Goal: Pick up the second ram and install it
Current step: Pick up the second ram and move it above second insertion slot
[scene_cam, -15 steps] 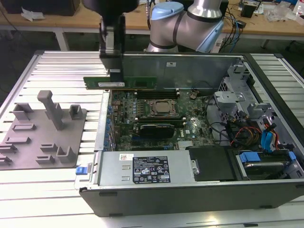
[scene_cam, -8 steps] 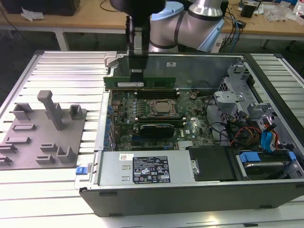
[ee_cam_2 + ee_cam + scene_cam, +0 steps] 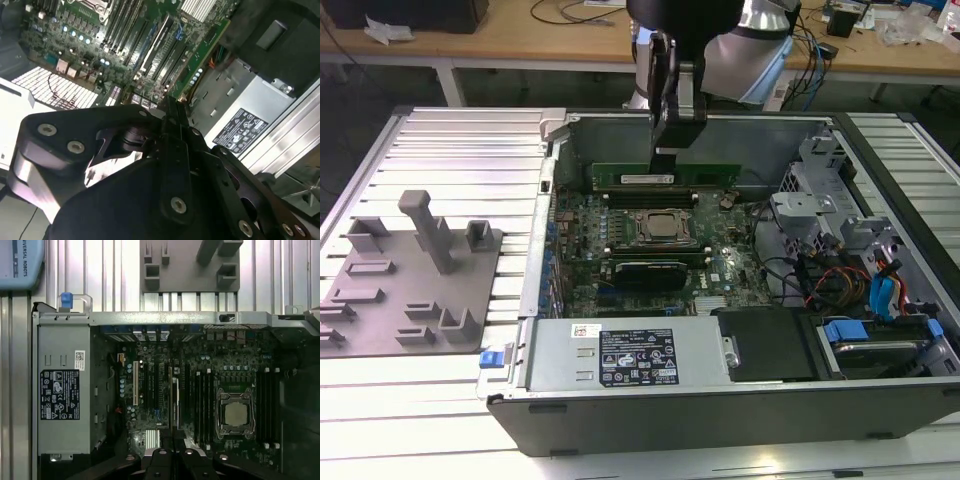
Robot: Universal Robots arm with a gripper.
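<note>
A grey plastic tray (image 3: 380, 290) with upright posts lay flat near the slatted white metal table's (image 3: 470, 150) edge at the exterior view's left. Beside it, an open dark computer case (image 3: 720, 415) took the surface's middle. A silver labelled power supply box (image 3: 630, 355) ran along the case's near wall. Behind that lay the large green motherboard (image 3: 720, 250) with its square metal CPU socket (image 3: 663, 227). Above the board hung the black gripper (image 3: 665, 152), its 2 fingers (image 3: 162, 456) drawn narrow and clamped on the top edge of the second ram (image 3: 710, 177), a thin, long green circuit-board stick held level. Whether it touched a slot I could not tell. Red and blue cables (image 3: 880, 285) crowded the case's end at the exterior view's right.
</note>
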